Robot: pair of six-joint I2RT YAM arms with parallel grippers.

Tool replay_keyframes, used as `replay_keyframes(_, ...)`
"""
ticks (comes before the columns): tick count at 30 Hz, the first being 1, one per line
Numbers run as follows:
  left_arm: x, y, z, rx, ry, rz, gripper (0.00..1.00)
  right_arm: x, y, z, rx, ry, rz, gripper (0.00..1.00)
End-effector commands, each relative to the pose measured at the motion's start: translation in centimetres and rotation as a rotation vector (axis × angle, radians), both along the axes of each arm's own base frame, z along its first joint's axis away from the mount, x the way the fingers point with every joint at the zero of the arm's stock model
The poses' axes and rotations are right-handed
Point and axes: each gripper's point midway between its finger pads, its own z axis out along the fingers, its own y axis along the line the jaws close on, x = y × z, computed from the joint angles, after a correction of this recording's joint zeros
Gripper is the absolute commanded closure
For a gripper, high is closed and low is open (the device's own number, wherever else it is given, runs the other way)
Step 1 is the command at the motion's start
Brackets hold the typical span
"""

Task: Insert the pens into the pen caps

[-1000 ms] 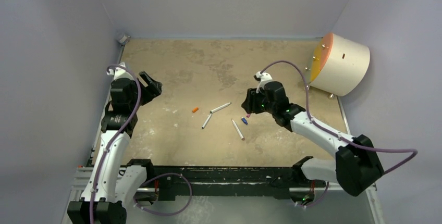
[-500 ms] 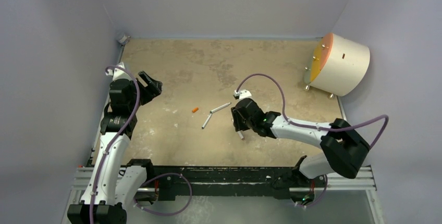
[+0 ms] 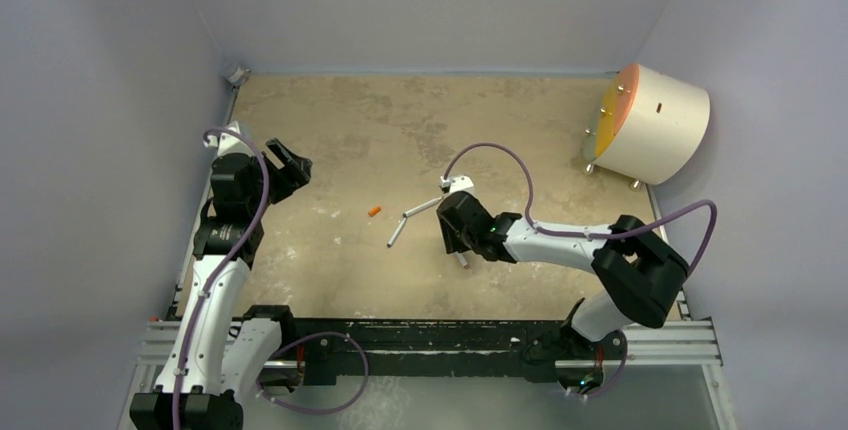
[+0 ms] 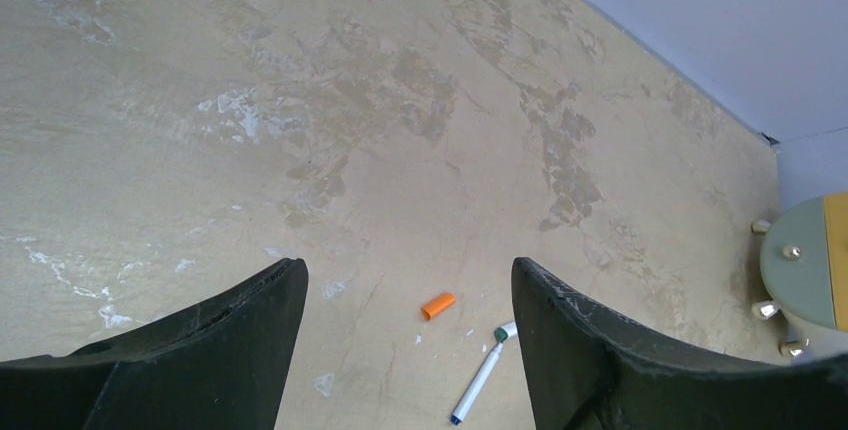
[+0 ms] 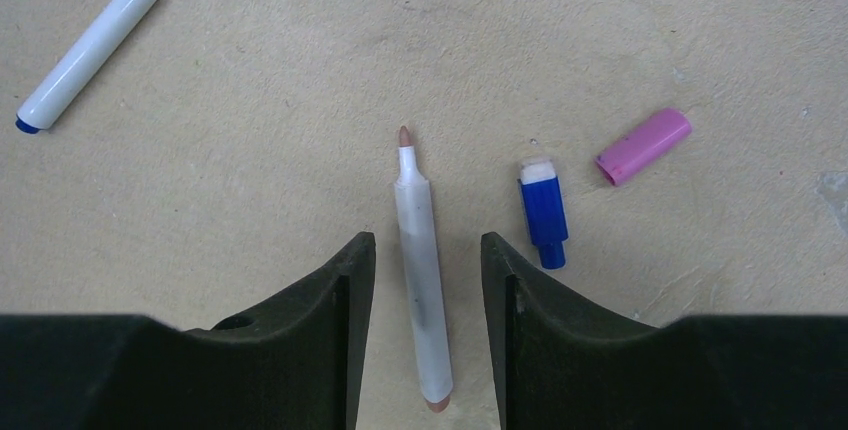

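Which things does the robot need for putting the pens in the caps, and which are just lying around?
For the job: three pens; orange cap; blue cap; pink cap.
Just lying about: round drum on its side; small grey thing in the far corner.

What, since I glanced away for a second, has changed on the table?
The right gripper swung left and toward the near edge, coming down open astride one pen, not yet gripping it. The left gripper, the orange cap and the other two pens stayed put.
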Motion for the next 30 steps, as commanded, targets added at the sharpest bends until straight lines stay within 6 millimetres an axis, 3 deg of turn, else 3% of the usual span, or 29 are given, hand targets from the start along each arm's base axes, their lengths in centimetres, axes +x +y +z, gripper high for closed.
replay_keyframes(1,0.3,0.0,1.5,-0.004,-0.057,0.004,0.26,0.6,0.5,0.6,-0.007,-0.031,-0.030,0.55)
replay_keyframes(8,0.2,-0.4,1.5,-0.005,-0.058,-0.019,0.26,0.1,0.4,-0.8,-0.032,-0.005,-0.044,0.67)
replay_keyframes(13,0.2,-0.6,1.5,-0.006,-0.057,-0.032,0.26,0.1,0.3,-1.2,-0.053,0.007,-0.063,0.94)
replay_keyframes(14,0.2,-0.7,1.5,-0.006,-0.057,-0.039,0.26,0.2,0.5,-1.0,-0.047,0.008,-0.067,0.99)
replay_keyframes(18,-0.1,-2.6,2.6,-0.034,-0.108,-0.149,0.26,0.8,1.8,1.1,0.026,-0.021,-0.056,1.00)
replay_keyframes(23,-1.4,-6.7,6.2,-0.170,-0.285,-0.363,0.25,1.5,5.7,8.4,0.277,-0.127,0.037,1.00)
replay_keyframes(26,-2.4,-9.6,7.7,-0.309,-0.357,-0.523,0.41,1.7,6.7,15.0,0.458,-0.253,0.071,1.00)
replay_keyframes(29,-3.8,-11.1,10.2,-0.425,-0.471,-0.627,0.42,1.0,7.1,21.8,0.657,-0.385,0.123,1.00)
replay_keyframes(30,-4.4,-11.4,11.0,-0.451,-0.509,-0.657,0.37,0.6,7.3,24.2,0.732,-0.426,0.151,1.00)
